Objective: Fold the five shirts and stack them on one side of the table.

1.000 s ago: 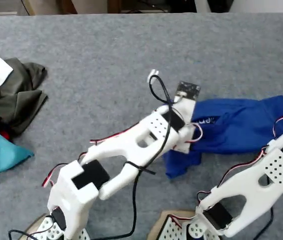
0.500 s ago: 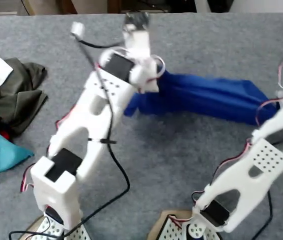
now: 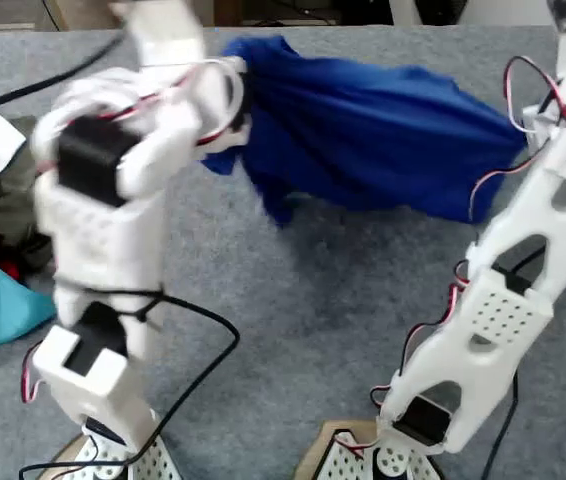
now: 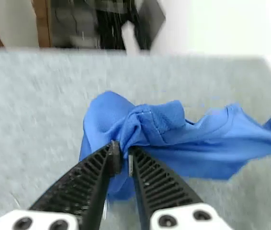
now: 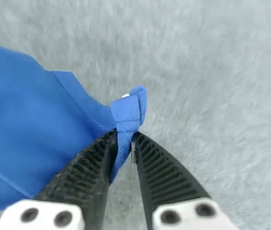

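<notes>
Item: one bright blue soft cloth shirt (image 3: 363,130), hung stretched over my grey carpeted counter (image 3: 323,300), left pincer (image 4: 122,153) and right pincer (image 5: 124,139) each clenched on a bunched edge; I judge it light, limp, best gripped at corners.
</notes>
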Robot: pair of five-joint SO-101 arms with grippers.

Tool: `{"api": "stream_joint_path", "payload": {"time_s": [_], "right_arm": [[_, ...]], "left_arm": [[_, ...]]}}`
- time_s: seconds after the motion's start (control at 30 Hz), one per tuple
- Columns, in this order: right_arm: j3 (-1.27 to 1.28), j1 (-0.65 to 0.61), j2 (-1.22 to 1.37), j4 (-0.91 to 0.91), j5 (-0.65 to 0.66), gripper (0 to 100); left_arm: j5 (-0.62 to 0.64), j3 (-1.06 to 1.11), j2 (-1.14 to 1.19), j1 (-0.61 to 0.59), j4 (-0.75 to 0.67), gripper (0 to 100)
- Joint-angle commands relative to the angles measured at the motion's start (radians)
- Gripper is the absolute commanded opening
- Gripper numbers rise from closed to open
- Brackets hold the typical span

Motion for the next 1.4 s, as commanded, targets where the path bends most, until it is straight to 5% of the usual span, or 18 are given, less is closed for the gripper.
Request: {"api": "stream_joint_path", "payload": {"time_s": [0.0,0.33,0.67,0.83,1.27,1.37], "right_arm": [[-0.041,-0.064,-0.127,0.017,-0.008,0.5],[-0.045,-0.461,-0.122,0.009,-0.009,0.5],[-0.039,-0.602,-0.071,0.015,-0.011,0.5],[0.018,-0.558,-0.122,0.017,-0.011,0.5],[0.473,-0.280,-0.239,-0.026,0.000,0.5],[0.516,-0.246,-0.239,-0.041,0.041,0.5]], "left_arm": [[-0.021,-0.091,-0.110,-0.104,0.009,2],[-0.104,-0.072,-0.308,-0.348,0.012,2],[-0.107,0.446,-0.489,-0.374,0.009,2],[-0.103,0.651,-0.496,-0.368,-0.026,2],[-0.049,1.321,-0.297,-0.198,-0.568,2],[-0.043,1.375,-0.228,-0.164,-0.631,11]]}}
